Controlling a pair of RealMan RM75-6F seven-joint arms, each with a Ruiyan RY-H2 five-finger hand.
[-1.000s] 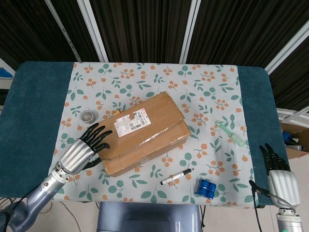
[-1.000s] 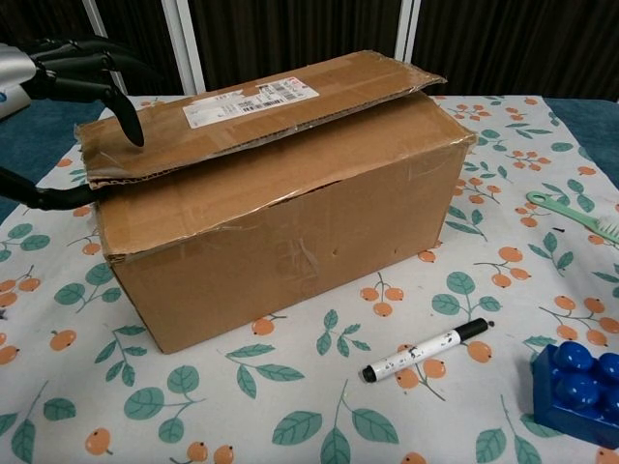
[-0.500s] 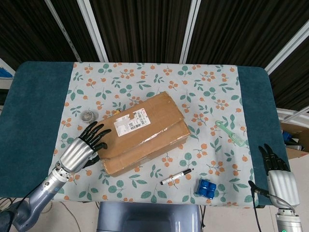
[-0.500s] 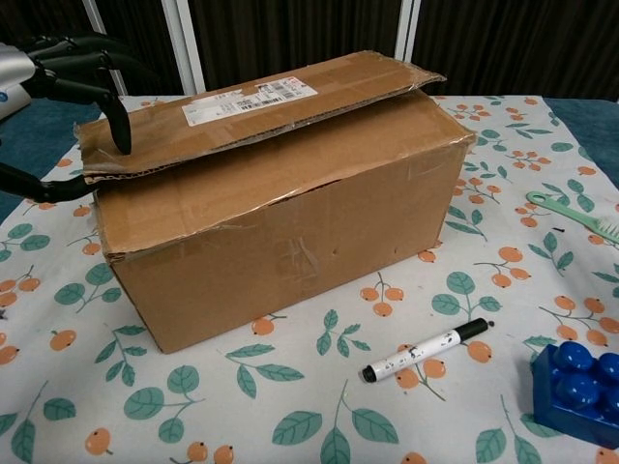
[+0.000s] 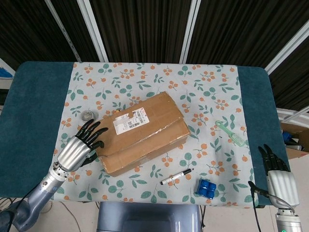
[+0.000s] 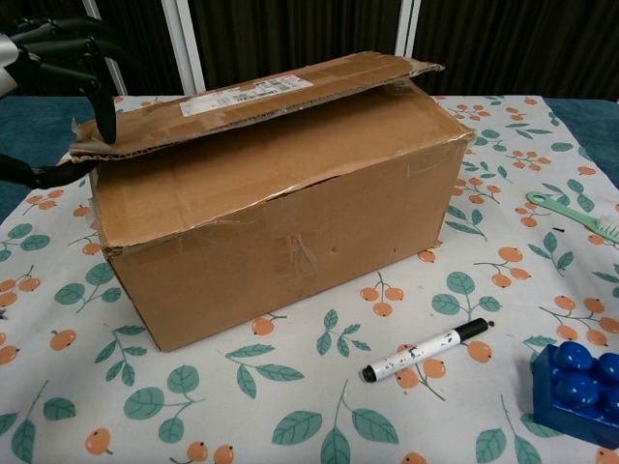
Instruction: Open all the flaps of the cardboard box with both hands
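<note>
The brown cardboard box lies slantwise in the middle of the flowered cloth, also seen in the chest view. Its top flap with the white label is raised a little at the left end. My left hand is at the box's left end. In the chest view its dark fingers curl down onto the flap's left edge, with the thumb under that edge. My right hand hangs at the table's right front edge, far from the box, fingers apart and holding nothing.
A black-and-white marker and a blue toy brick lie in front of the box. A green brush lies to its right. A small round metal thing sits behind my left hand.
My left hand has drawn back to the left a little. The labelled flap's left end has risen, and the box has turned slightly. The right hand has not moved.
</note>
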